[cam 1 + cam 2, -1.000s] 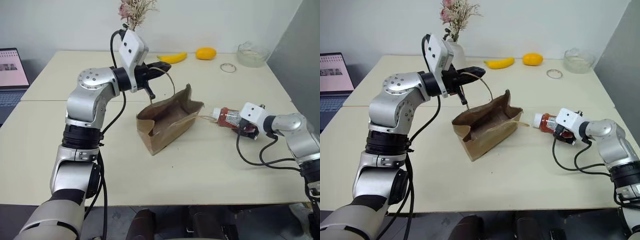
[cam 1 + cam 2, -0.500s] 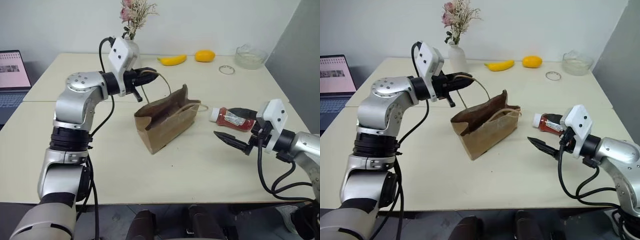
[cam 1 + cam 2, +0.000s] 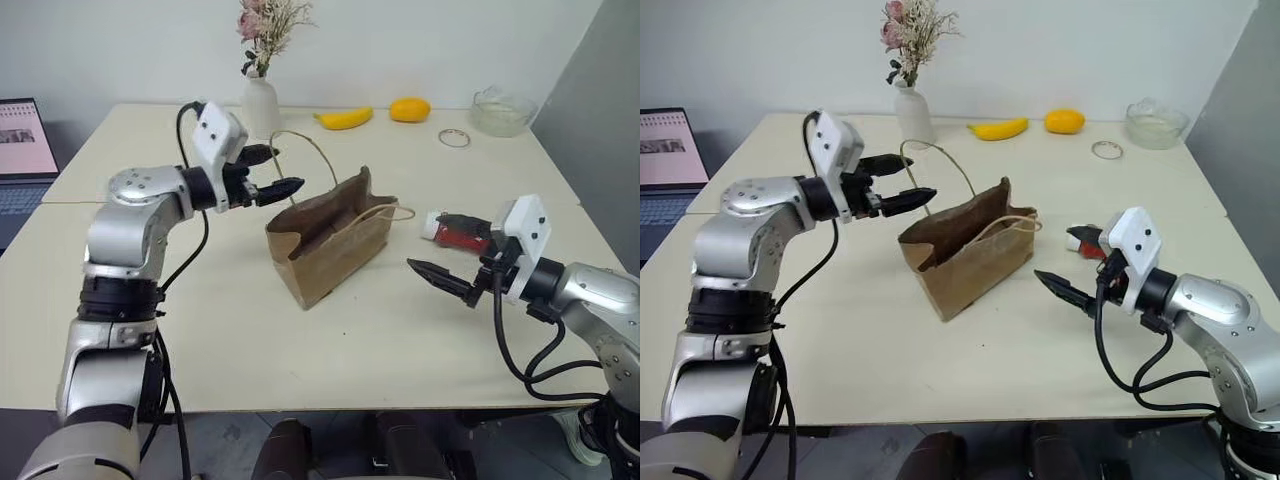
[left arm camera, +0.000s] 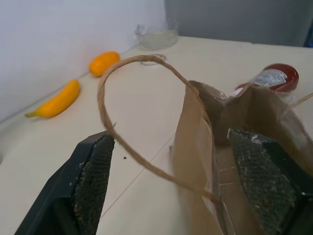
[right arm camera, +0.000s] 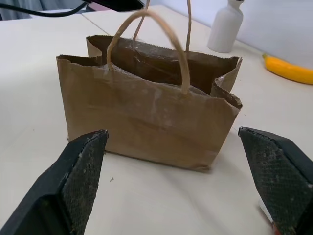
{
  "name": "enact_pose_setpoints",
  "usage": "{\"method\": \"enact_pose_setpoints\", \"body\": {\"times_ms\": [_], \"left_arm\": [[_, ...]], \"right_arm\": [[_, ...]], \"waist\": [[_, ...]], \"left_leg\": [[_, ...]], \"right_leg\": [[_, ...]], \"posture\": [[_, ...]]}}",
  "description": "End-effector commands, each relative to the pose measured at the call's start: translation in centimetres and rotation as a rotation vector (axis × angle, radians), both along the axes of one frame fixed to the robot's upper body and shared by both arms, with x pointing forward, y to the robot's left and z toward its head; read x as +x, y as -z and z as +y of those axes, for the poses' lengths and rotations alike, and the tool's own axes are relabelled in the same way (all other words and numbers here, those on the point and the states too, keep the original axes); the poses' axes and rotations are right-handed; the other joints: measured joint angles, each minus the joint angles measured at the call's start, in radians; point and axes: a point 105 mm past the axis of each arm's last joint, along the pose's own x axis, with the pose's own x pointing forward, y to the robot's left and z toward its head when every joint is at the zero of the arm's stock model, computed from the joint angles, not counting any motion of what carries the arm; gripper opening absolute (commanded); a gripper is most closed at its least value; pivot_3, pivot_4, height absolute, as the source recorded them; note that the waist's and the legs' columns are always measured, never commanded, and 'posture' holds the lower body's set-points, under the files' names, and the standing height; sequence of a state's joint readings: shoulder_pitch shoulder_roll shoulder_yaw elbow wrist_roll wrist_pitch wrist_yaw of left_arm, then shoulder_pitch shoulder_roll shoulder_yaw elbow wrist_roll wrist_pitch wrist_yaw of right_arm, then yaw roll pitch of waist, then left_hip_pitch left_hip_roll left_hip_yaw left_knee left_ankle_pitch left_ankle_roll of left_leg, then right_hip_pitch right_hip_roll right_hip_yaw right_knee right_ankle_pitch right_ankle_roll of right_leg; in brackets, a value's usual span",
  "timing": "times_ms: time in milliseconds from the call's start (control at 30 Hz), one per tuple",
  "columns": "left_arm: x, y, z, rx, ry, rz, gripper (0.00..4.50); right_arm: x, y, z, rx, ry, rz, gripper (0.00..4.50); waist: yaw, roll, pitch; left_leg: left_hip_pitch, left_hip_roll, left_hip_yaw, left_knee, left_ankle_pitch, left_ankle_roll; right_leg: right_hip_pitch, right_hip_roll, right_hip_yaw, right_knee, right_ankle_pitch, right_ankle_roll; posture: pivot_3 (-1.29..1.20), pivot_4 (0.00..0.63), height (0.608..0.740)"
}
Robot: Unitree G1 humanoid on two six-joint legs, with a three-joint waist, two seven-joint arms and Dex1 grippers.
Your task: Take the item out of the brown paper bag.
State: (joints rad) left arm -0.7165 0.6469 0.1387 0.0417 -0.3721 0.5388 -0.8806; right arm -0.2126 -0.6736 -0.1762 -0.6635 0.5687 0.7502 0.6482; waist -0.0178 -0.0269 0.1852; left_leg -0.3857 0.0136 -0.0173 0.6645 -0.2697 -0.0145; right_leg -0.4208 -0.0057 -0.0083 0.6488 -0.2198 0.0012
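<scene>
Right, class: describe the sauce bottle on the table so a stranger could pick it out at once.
Start at the brown paper bag standing mid-table. Just beyond its right end, the sauce bottle lies on its side on the tabletop, partly behind the right tool. It is dark red with a white cap, unlike the yellow banana farther back.

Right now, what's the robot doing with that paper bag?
It's emptying it. The sauce bottle already lies on the table, outside the bag. Both grippers are open and empty: the left gripper is by the bag's upright handle, the right gripper between bag and bottle.
</scene>
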Motion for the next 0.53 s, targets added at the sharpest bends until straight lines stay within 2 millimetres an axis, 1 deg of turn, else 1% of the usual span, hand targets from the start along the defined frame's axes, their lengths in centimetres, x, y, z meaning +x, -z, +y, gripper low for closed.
{"method": "enact_pose_setpoints", "body": {"times_ms": [33, 100, 133, 200, 233, 267, 333, 367, 467, 533], "left_arm": [[-1.5, -2.5, 1.7, -0.085, -0.128, -0.107, 3.88], [-2.5, -2.1, 2.6, -0.108, -0.233, -0.152, 3.88], [-3.0, -1.2, 3.2, -0.128, -0.308, -0.156, 3.88], [-4.0, 1.1, 3.6, -0.103, -0.408, -0.154, 3.88], [-4.5, 2.2, 3.5, -0.093, -0.429, -0.143, 3.88], [-5.0, 3.9, 3.5, -0.083, -0.462, -0.126, 3.88], [-5.8, 6.5, 3.7, -0.068, -0.538, -0.108, 3.88], [-6.0, 7.3, 3.8, -0.058, -0.573, -0.107, 3.88], [-6.1, 8.4, 5.2, -0.076, -0.736, -0.147, 3.88], [-6.3, 8.5, 4.8, -0.077, -0.739, -0.181, 3.88]], "right_arm": [[-0.8, -1.5, 0.0, 0.034, 0.032, -0.140, 4.50], [-1.1, -0.6, 0.1, 0.074, 0.058, -0.127, 4.50], [-0.8, -0.5, -0.1, 0.105, 0.112, -0.169, 4.50], [-0.2, -0.2, -0.6, 0.161, 0.215, -0.205, 4.50], [-0.1, 0.1, -0.6, 0.173, 0.236, -0.216, 4.50], [0.1, 0.6, -0.7, 0.178, 0.265, -0.230, 4.50], [0.5, 1.7, -0.6, 0.167, 0.291, -0.251, 4.50], [0.7, 2.1, -0.6, 0.160, 0.295, -0.255, 4.50], [1.4, 3.1, -0.4, 0.168, 0.307, -0.249, 4.50], [1.9, 3.2, -0.1, 0.165, 0.306, -0.262, 4.50]], "waist": [[0.001, 0.000, 0.000], [0.002, 0.000, 0.000], [0.003, 0.000, -0.001], [0.002, 0.000, -0.001], [0.001, 0.000, -0.002], [0.001, 0.000, -0.002], [0.003, -0.001, -0.002], [0.005, -0.001, -0.003], [0.014, -0.002, -0.003], [0.016, -0.002, -0.003]], "left_leg": [[0.000, 0.000, 0.000, 0.000, 0.000, 0.000], [0.000, 0.000, 0.000, 0.000, 0.000, 0.000], [0.001, 0.000, 0.000, 0.000, 0.000, 0.000], [0.002, 0.000, 0.001, 0.000, 0.000, 0.000], [0.003, -0.001, 0.001, 0.000, 0.000, 0.000], [0.004, -0.001, 0.002, 0.000, 0.000, 0.000], [0.004, -0.001, 0.002, 0.000, 0.000, 0.000], [0.004, -0.001, 0.002, 0.000, 0.000, 0.000], [0.004, -0.001, 0.002, 0.000, 0.000, 0.000], [0.005, -0.001, 0.001, 0.000, 0.000, 0.000]], "right_leg": [[0.000, 0.000, 0.000, 0.000, 0.000, 0.000], [0.001, -0.001, 0.000, 0.000, 0.000, 0.000], [0.001, -0.003, 0.000, 0.000, 0.000, 0.000], [0.002, -0.004, 0.001, 0.001, 0.000, 0.000], [0.001, -0.004, 0.002, 0.001, 0.000, 0.000], [0.002, -0.004, 0.003, 0.001, 0.000, 0.000], [0.002, -0.005, 0.003, 0.002, 0.000, 0.000], [0.002, -0.004, 0.002, 0.002, 0.000, 0.000], [0.002, -0.004, 0.002, 0.002, 0.001, -0.001], [0.002, -0.004, 0.001, 0.002, 0.001, -0.001]], "posture": [[0.00, 0.150, 0.740], [0.00, 0.150, 0.740], [0.00, 0.150, 0.740], [0.00, 0.150, 0.740], [0.00, 0.150, 0.740], [0.00, 0.150, 0.740], [0.00, 0.150, 0.740], [0.00, 0.150, 0.740], [0.00, 0.150, 0.740], [0.00, 0.150, 0.740]]}}
